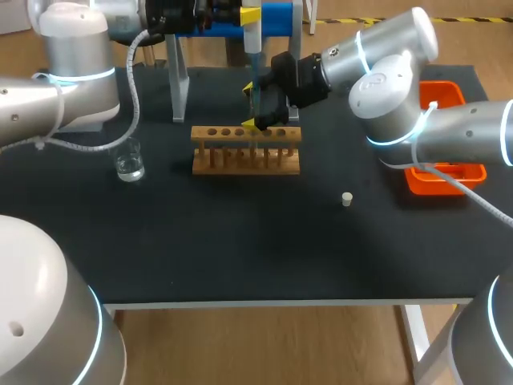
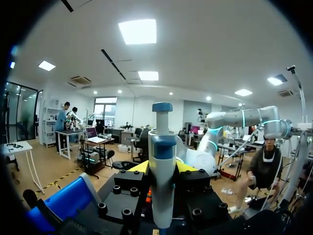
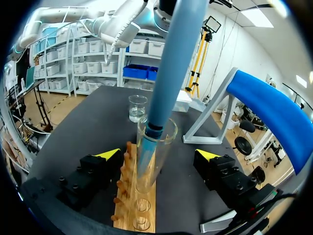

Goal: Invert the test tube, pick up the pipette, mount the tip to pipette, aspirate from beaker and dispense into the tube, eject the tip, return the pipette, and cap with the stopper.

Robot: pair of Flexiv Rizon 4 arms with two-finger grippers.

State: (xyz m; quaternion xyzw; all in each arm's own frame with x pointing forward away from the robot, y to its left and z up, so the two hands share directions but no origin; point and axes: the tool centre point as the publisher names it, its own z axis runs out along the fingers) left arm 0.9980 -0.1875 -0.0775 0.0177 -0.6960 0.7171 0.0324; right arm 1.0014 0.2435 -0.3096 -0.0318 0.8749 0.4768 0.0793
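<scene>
pipette: upright, tip inside test tube; left gripper clenched on it; right gripper released, straddling test tube.

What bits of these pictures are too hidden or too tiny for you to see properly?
1. Right wrist view: whether any liquid is in the test tube is unclear through the glass.
2. Head view: the test tube is mostly hidden behind the right gripper at the rack.
3. Left wrist view: the lower end of the pipette is cut off by the left gripper and the edge.
4. Head view: the water level in the beaker is too small to judge.
</scene>
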